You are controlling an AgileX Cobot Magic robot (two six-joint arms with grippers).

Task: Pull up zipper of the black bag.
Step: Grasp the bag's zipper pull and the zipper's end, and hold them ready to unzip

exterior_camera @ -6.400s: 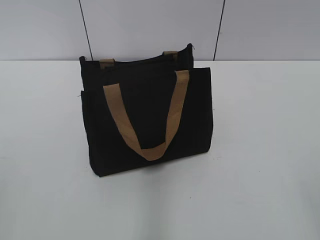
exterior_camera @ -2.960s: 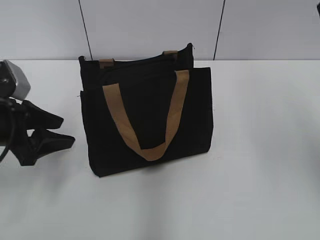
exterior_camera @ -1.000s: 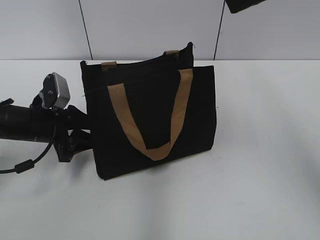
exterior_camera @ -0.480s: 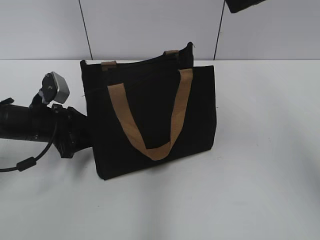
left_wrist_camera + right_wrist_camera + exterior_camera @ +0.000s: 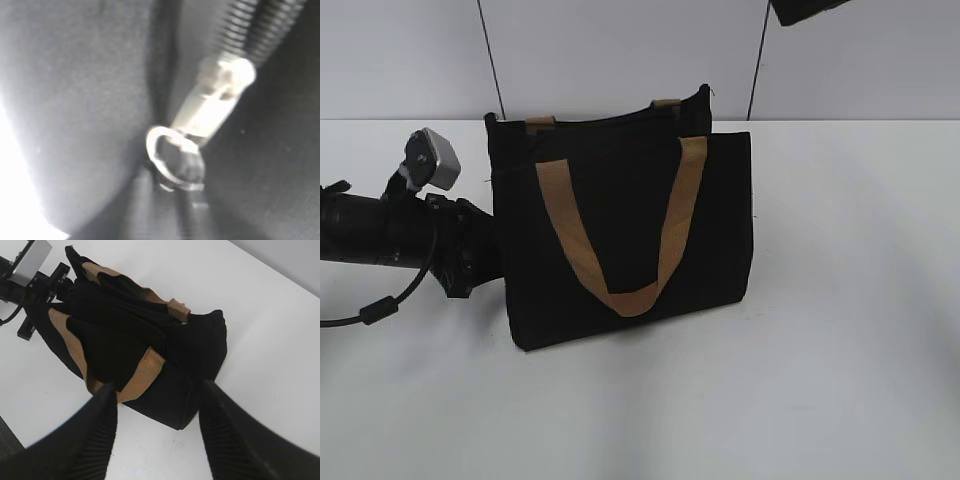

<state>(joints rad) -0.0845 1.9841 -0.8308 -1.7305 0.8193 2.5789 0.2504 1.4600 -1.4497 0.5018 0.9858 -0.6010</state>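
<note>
White worktop all round, grey wall behind. On the left we've got the left claw pressed against the bag's left end; can't tell if it's clenched. Its wrist camera shows the zipper up close, blurry, with its silvery ring. The bag stands upright mid-worktop. The right claw hangs spread open above it, touching nothing.

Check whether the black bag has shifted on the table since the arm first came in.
Yes. The black bag has slid slightly rightward, judged against the dark wall seams behind it, with the left gripper against its left end.
</note>
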